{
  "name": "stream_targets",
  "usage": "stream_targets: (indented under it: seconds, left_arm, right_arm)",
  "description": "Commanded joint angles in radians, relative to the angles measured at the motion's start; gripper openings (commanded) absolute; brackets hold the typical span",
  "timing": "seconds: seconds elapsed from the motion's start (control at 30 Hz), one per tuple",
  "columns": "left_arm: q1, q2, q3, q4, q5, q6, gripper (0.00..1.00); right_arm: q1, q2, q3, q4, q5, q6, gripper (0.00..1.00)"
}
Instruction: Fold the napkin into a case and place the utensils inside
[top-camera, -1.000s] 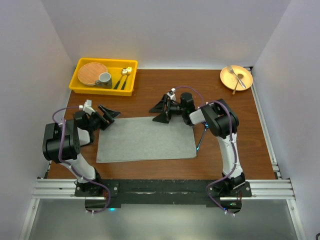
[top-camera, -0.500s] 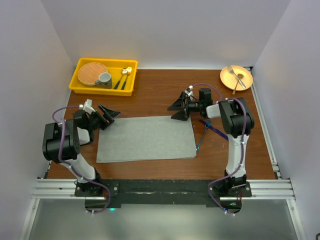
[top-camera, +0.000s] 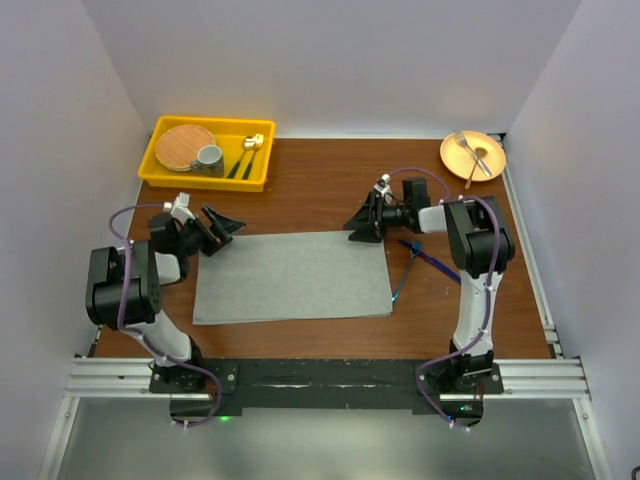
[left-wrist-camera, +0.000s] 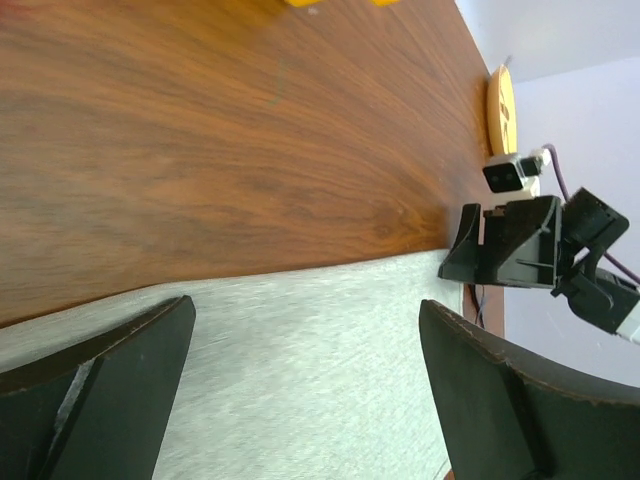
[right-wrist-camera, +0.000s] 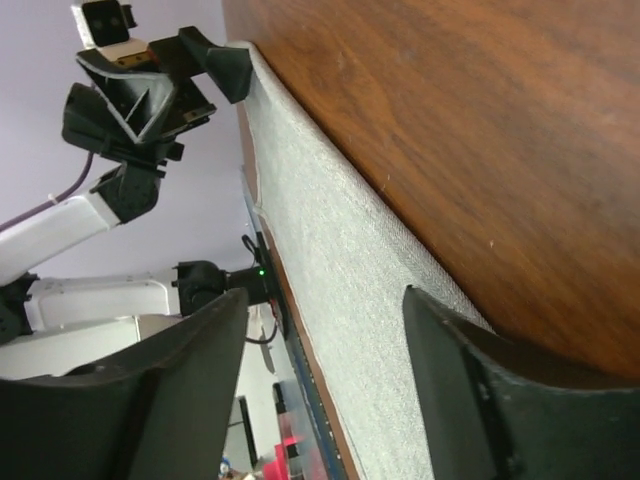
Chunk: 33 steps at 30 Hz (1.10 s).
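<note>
Leftmost, at the far edge of the surface (top-camera: 310, 190): yellow tray (top-camera: 205, 183) holding a wooden plate (top-camera: 185, 147), a grey cup (top-camera: 209, 157) and dark-handled gold cutlery (top-camera: 245, 155). None of it touched.

My left tool (top-camera: 232, 224): low over the napkin's far-left corner, fingers spread as wide as they go. Left wrist view shows both fingertips (left-wrist-camera: 150, 350) over the cloth just inside its far edge, with bare cloth across the whole gap between them. Nothing held. I cannot tell whether the tips rest on the fabric or sit just above it.

Centre: the napkin (top-camera: 290, 278) lies flat and fully spread on the surface, one broad grey rectangle, long side running left to right. No fold in it.

My right tool (top-camera: 352, 228): at the napkin's far-right corner, pointing left toward my other tool. Fingers at a middling gap, clearly narrower than the left pair. Right wrist view has the cloth's far edge running down behind the right-hand finger, wood on one side, fabric on the other. Gap is plain to see; no cloth pinched or lifted.

Right of the napkin: the utensils (top-camera: 412, 253), two blue-handled pieces, lie loosely crossed on the bare wood just beside the cloth's right edge, under my right forearm.

Far right corner: an orange plate (top-camera: 455, 158) with a silver fork (top-camera: 472, 152) on it.
</note>
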Motion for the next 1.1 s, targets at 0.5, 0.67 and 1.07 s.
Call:
stream_targets:
  seconds: [0.5,0.67,1.07]
  left_arm:
    - [-0.562,0.097,0.254,0.05,-0.303,-0.207,1.0]
    - [-0.559,0.171,0.274,0.059,-0.337,-0.213,1.0]
    - [-0.251,0.115,0.11,0.06,-0.159,-0.09,1.0]
  right_arm:
    - [0.085,-0.096,0.062,-0.193,0.229,-0.112,0.0]
    - [0.084,-0.048,0.068,-0.244,0.279,-0.141,0.0]
    - [0.078,-0.027,0.06,-0.387,0.367,-0.245,0.0]
